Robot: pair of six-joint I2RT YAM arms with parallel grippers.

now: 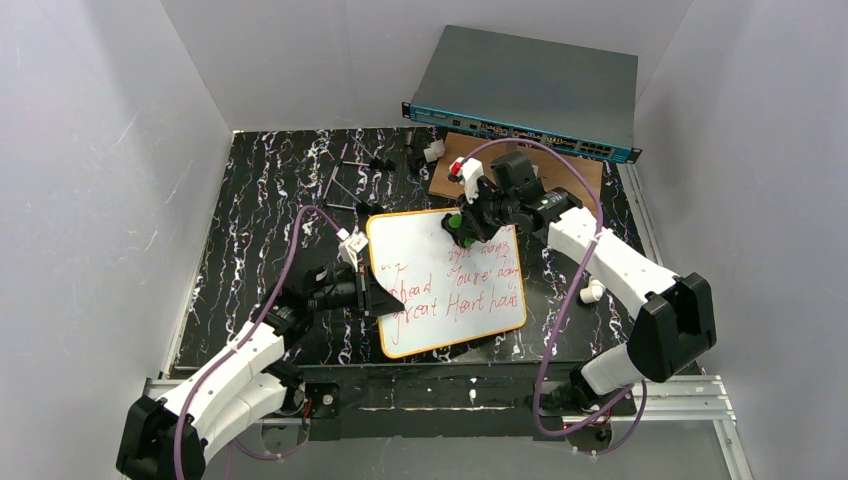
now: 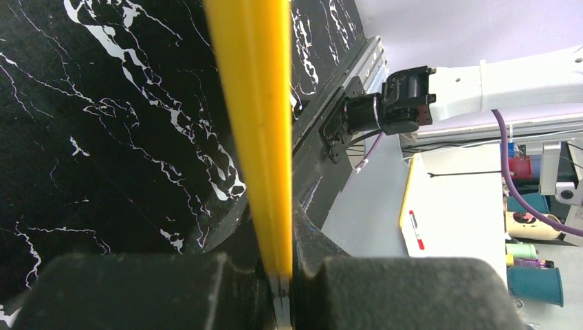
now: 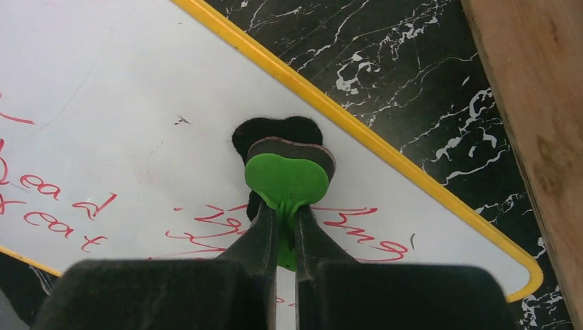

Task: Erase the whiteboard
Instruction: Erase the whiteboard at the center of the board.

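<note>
Whiteboard (image 1: 447,280) noted at the middle of the black marbled table (image 1: 270,220), turned somewhat askew, its near edge close to the table's front edge and its far right corner near the wooden board (image 1: 580,172). Red handwriting is seen across the middle and lower part of the white surface; the upper left part is blank. Left gripper (image 2: 278,265) is found at the board's left edge, jaws clenched on the orange-yellow frame, which runs straight up between the two pads in the left wrist view. That edge is lifted off the table. Right gripper (image 3: 287,223) is held over the board's far part, jaws pinched on the upright green tab of the eraser (image 3: 287,180). The eraser's green heart-shaped top is seen with a black felt pad under it, the pad resting on the white surface just inside the far frame, beside the uppermost red line. A grey network switch (image 1: 530,90) is recorded behind the wooden board, against the back wall.
</note>
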